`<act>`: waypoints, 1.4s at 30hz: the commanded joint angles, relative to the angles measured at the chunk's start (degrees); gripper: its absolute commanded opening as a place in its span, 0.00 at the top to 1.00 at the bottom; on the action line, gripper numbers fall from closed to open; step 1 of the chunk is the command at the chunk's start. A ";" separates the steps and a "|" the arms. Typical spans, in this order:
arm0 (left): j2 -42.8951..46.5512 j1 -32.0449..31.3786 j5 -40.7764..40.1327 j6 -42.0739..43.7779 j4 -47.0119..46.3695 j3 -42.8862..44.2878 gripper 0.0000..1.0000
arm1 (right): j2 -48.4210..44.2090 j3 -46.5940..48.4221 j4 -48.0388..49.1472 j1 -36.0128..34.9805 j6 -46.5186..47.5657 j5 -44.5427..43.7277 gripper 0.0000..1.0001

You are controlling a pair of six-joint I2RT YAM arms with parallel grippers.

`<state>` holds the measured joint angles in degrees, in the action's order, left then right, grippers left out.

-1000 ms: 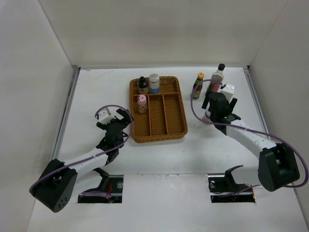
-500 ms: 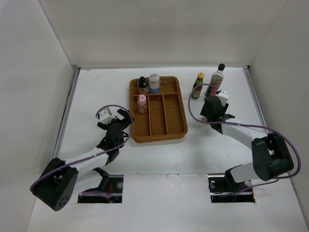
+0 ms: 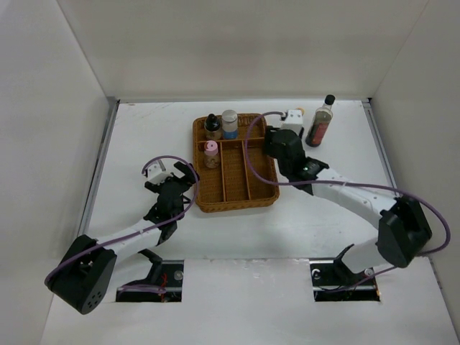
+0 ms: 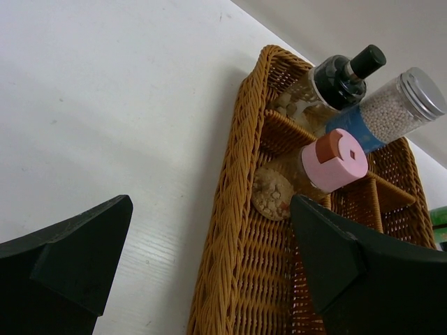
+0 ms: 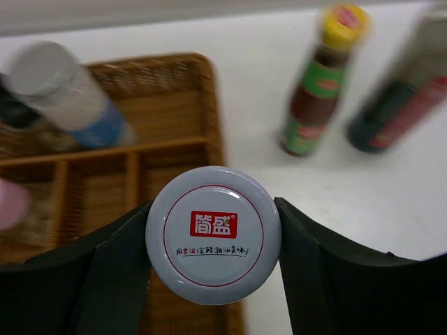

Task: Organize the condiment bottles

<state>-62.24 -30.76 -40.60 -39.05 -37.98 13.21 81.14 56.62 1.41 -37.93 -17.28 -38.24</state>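
One jar [image 5: 213,234] in the right gripper [image 5: 212,229] hangs over the tray's [image 5: 213,112] edge.

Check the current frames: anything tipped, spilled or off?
Nothing stands out. The pink-capped bottle, black-capped bottle and white-capped bottle stand upright in the wicker tray; the tall clear bottle and yellow-capped bottle stand to its right. The right gripper holds the red-labelled jar at the tray's right edge. No spills.

Left gripper [image 3: 181,180], jaws wide apart, rests just left of the wicker tray [image 3: 237,206]; right gripper [image 5: 213,246], above the tray's right edge, clamps the short jar [image 5: 213,223].
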 commanded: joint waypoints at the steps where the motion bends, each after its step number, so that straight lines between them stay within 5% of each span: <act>1: 0.80 0.49 0.17 -0.59 -2.63 0.23 0.00 | 6.46 10.33 10.45 -3.85 2.42 4.48 0.47; 9: 0.72 1.10 -0.01 -0.59 -2.46 -0.12 0.00 | 21.67 25.90 10.46 -7.55 4.18 8.88 0.46; 20: 0.45 1.19 0.17 -0.68 -2.72 -0.12 0.00 | 31.62 28.81 11.51 -7.72 3.66 7.13 0.46; 25: 0.54 1.19 0.26 -0.77 -2.72 -0.12 0.00 | 33.20 28.55 11.25 -7.55 2.78 7.74 0.30; 32: 0.19 1.19 0.43 -0.77 -2.72 -0.03 0.00 | 27.07 26.71 10.19 -7.11 2.51 8.62 0.13; 42: 0.63 0.75 0.52 -0.85 -2.63 0.06 0.00 | 10.88 19.85 8.79 4.65 5.15 8.54 0.17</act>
<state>-62.33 -29.91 -40.29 -39.40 -38.00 13.21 94.19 77.93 8.78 -38.83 -13.41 -28.01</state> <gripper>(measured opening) 0.997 0.839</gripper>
